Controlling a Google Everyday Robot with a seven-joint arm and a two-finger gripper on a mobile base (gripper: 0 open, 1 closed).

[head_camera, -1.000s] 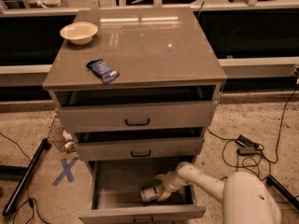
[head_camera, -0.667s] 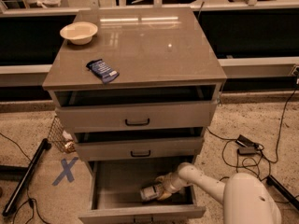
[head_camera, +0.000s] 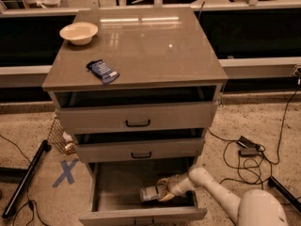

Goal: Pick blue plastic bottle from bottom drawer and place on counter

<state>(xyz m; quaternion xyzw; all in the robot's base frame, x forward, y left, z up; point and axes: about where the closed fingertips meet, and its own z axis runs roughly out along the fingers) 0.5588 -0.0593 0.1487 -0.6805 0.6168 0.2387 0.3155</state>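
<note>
Now, a cream bowl [head_camera: 78,32] and a dark blue snack packet [head_camera: 102,71] are sitting on the counter's [head_camera: 155,51] left. Down in the open bottom drawer [head_camera: 141,215], the blue plastic bottle [head_camera: 149,193] is lying sideways, with the gripper [head_camera: 163,191] jaws clamping its right end.

The robot's arm [head_camera: 214,192] is a smooth off-white tube, rounded where it bends. It thickens toward a large, pale, domed body shell [head_camera: 261,212] at five o'clock in the view. A short greyish-white wrist collar [head_camera: 177,184] leads into the claw [head_camera: 162,193], which is tan-yellow and curved and sits low in the view, near six o'clock.
</note>
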